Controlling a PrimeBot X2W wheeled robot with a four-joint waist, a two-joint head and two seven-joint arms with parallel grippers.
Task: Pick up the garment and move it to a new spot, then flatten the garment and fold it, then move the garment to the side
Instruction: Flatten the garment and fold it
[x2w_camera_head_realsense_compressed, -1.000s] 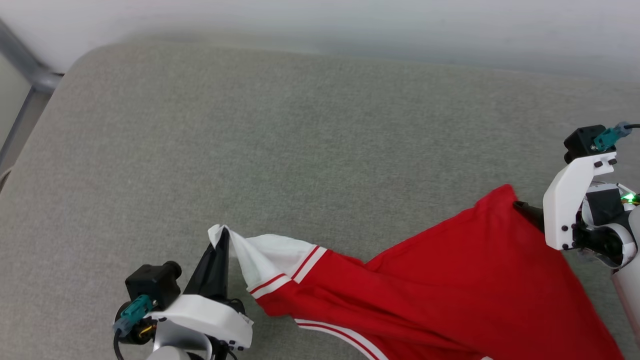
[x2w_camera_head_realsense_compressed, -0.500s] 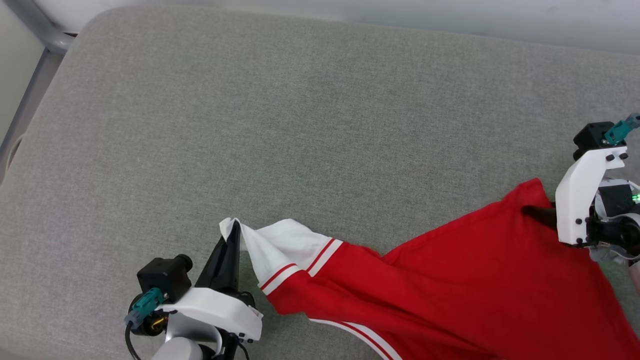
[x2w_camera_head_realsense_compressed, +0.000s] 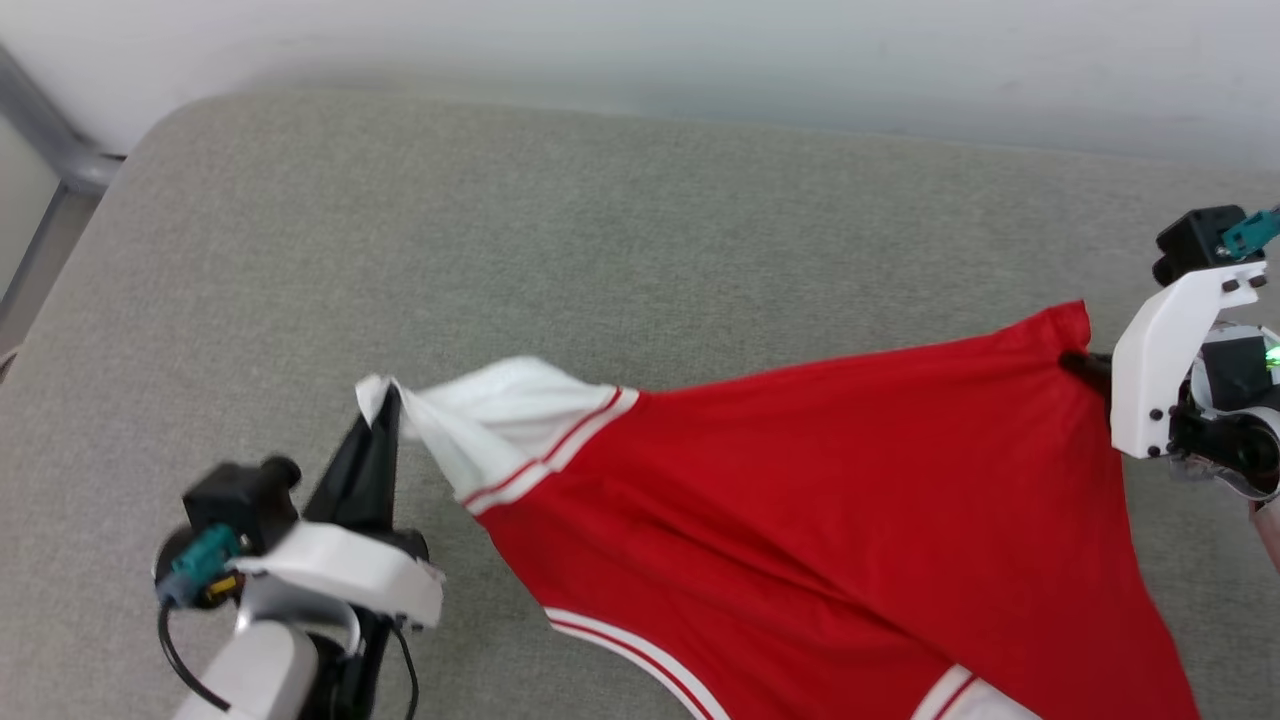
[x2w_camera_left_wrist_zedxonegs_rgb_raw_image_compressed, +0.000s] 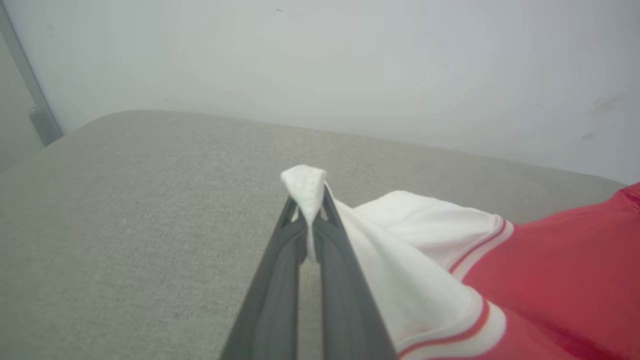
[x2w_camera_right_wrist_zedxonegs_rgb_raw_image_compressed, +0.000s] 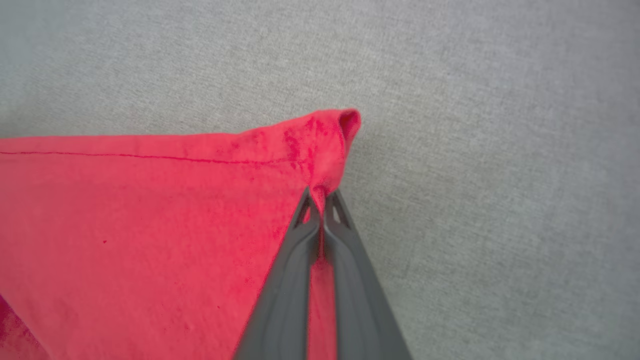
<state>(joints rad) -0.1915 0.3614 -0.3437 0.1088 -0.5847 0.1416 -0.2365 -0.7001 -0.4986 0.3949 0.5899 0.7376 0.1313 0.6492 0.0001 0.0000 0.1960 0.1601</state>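
The garment (x2w_camera_head_realsense_compressed: 800, 500) is a red shirt with white, red-striped sleeves, stretched in the air above the grey cushion (x2w_camera_head_realsense_compressed: 600, 230) with its plain red side up. My left gripper (x2w_camera_head_realsense_compressed: 385, 405) is shut on the tip of a white sleeve (x2w_camera_left_wrist_zedxonegs_rgb_raw_image_compressed: 306, 186) at the lower left. My right gripper (x2w_camera_head_realsense_compressed: 1075, 362) at the right edge is shut on a red hem corner (x2w_camera_right_wrist_zedxonegs_rgb_raw_image_compressed: 330, 145). The cloth hangs taut between the two and sags toward the bottom edge. Its lower part runs out of view.
The grey cushion (x2w_camera_left_wrist_zedxonegs_rgb_raw_image_compressed: 125, 210) spreads wide to the left and back. A pale wall (x2w_camera_head_realsense_compressed: 700, 50) stands behind it. A grey metal frame (x2w_camera_head_realsense_compressed: 50, 150) shows past the cushion's back left corner.
My right gripper has shut on the red corner. Both grippers have lifted and drawn apart, so the garment has risen from a slack drape into a taut spread. The camera has shifted too.
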